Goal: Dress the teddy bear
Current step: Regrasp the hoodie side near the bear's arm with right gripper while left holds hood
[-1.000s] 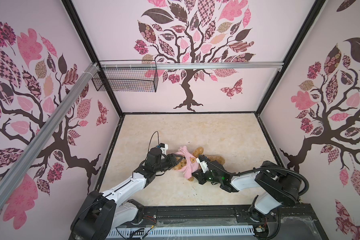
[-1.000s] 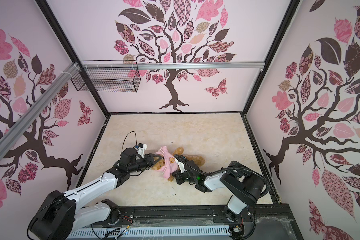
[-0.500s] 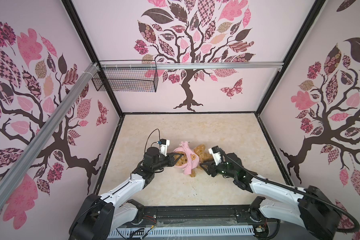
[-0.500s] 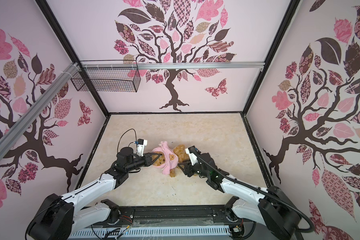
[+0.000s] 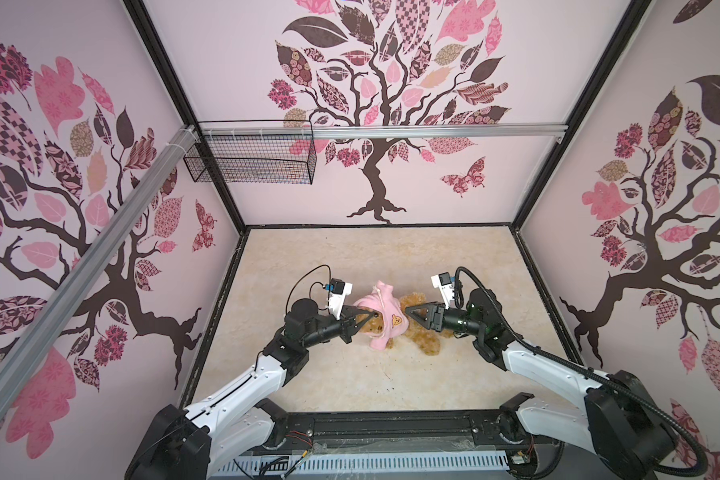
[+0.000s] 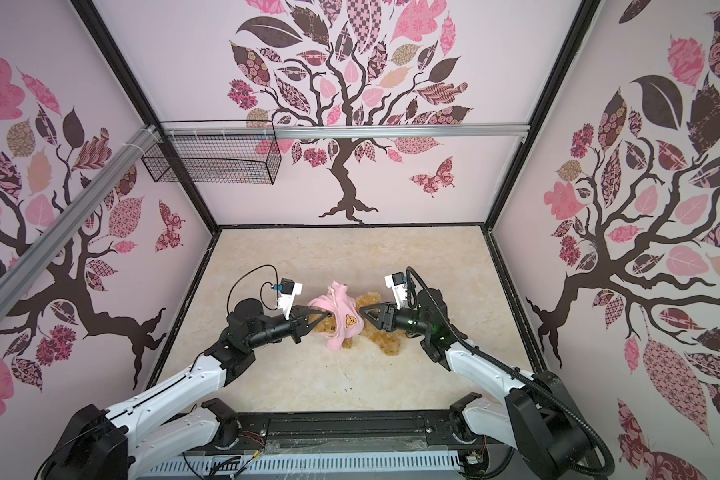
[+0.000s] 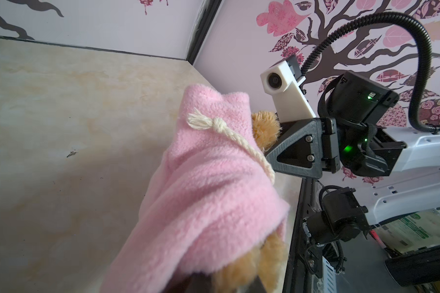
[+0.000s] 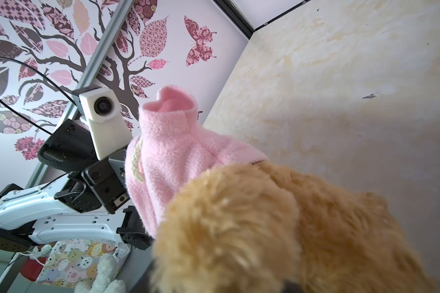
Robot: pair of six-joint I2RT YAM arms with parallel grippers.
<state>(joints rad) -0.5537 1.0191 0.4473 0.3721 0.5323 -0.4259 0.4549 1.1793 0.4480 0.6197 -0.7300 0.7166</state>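
Note:
The golden-brown teddy bear (image 5: pixel 422 337) (image 6: pixel 385 338) lies mid-floor, head to the left. A pink shirt (image 5: pixel 385 318) (image 6: pixel 341 318) with an orange bear-face emblem goes round its face and over its chest. One empty sleeve sticks up. My left gripper (image 5: pixel 360 313) (image 6: pixel 314 312) is shut on the shirt's edge by the bear's face. In the left wrist view pink fleece (image 7: pixel 214 190) and fur crowd its jaws. My right gripper (image 5: pixel 408 314) (image 6: pixel 362 313) meets the shirt's right side. Fur (image 8: pixel 290 228) hides its jaws in the right wrist view.
A black wire basket (image 5: pixel 250 160) hangs from the aluminium rail on the back wall, high at the left. Patterned walls close three sides. The black frame (image 5: pixel 391 428) runs along the front edge. A patterned bag (image 8: pixel 69 261) and a white plush (image 8: pixel 102 281) lie outside the cell.
My right arm has risen and its gripper has partly opened. My left gripper has closed. The bear and the shirt have shifted slightly right and back.

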